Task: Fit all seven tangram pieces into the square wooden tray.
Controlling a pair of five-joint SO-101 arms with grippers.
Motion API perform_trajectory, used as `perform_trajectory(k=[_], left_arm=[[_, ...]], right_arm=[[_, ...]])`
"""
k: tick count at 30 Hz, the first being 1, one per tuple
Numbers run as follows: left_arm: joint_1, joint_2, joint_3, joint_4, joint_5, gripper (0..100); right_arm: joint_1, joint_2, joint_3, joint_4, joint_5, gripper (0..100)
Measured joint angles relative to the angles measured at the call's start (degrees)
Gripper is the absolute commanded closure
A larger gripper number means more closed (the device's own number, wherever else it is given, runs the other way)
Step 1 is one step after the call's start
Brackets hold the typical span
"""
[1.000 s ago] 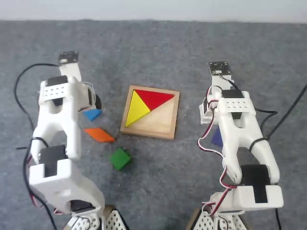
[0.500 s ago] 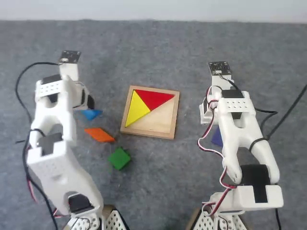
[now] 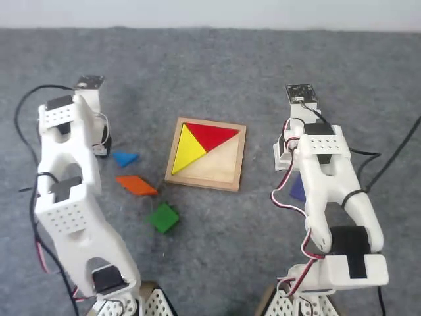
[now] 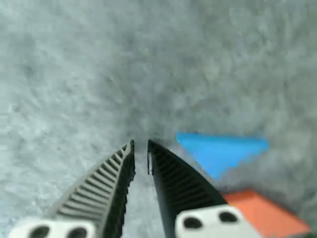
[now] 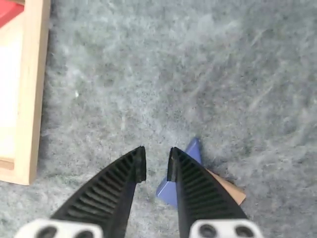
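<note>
the left gripper (image 4: 140, 145), jaws a narrow slit apart and empty, hangs toward the desk's (image 3: 217, 72) left edge, just beside the blue triangle (image 4: 223, 151), with the orange piece (image 3: 136, 185) and green square (image 3: 163, 217) nearer the front edge. the tray (image 3: 200, 183) sits mid-desk, holding a yellow triangle (image 3: 187, 149) and a red triangle (image 3: 212, 136). toward the right edge, the right gripper (image 5: 156, 159), barely parted and empty, is over a purple piece (image 5: 192, 150).

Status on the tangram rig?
Left gripper, right gripper: slightly open, empty. Tray holds red triangle, yellow triangle. Blue triangle beside left gripper, unobstructed.
</note>
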Motion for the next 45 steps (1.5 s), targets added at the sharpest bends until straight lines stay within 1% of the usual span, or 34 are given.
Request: perform_trajectory(k=[4,9,12,15,19,20,23,26,31,36,40,45], left_arm=[[0.0,0.0,0.0,1.1,-4.4,96],[0.0,-1.2,1.8,1.5,-13.1,96],[0.2,-5.9,3.5,-1.9,-14.0,96],[2.2,-9.2,6.9,-8.4,-11.6,96],[6.8,-9.7,13.9,-18.0,-3.0,96],[7.9,-9.7,15.5,-19.3,-1.8,96],[10.4,-9.7,18.2,-20.6,-1.4,96],[9.8,-9.7,18.5,-20.4,-1.1,96],[7.2,-10.3,18.5,-15.3,-1.1,96],[6.9,-10.4,18.5,-10.9,-4.6,96],[6.9,-10.4,18.5,-7.8,-5.5,96],[6.5,-10.4,18.5,-6.5,-7.1,96]], right_arm=[[0.0,0.0,0.0,0.0,0.0,91.5],[0.0,0.0,0.0,0.0,0.0,91.5],[0.0,0.0,0.0,0.0,0.0,91.5],[0.0,0.0,0.0,0.0,0.0,91.5],[0.0,0.0,0.0,0.0,0.0,91.5],[0.0,0.0,0.0,0.0,0.0,91.5],[0.0,0.0,0.0,0.0,0.0,91.5],[0.0,0.0,0.0,0.0,0.0,91.5],[0.0,0.0,0.0,0.0,0.0,91.5],[0.0,0.0,0.0,0.0,0.0,91.5],[0.0,0.0,0.0,0.0,0.0,91.5],[0.0,0.0,0.0,0.0,0.0,91.5]])
